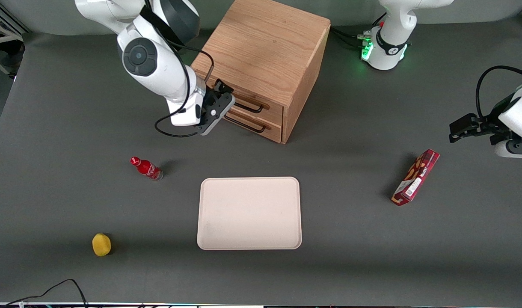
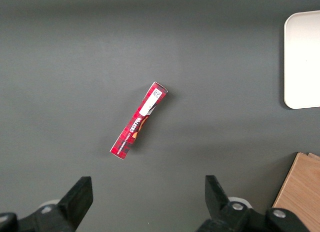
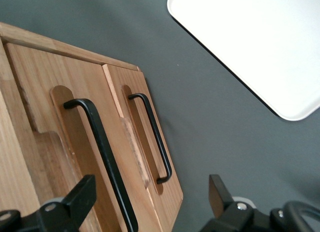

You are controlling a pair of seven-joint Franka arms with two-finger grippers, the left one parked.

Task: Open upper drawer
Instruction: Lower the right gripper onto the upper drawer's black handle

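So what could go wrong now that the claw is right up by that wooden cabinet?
The gripper, fingers spread, sits in front of the cabinet, with the upper drawer's handle close to one finger.

1. The lower drawer's handle runs right alongside, so it might catch the wrong one.
2. If the fingers miss the thin wire handle, they could bump the drawer front.
3. The cabinet just stands on the table; a pull might drag it along.

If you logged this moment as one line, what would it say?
step: reaching | end effector: open, at upper drawer handle | upper drawer: closed | lower drawer: closed
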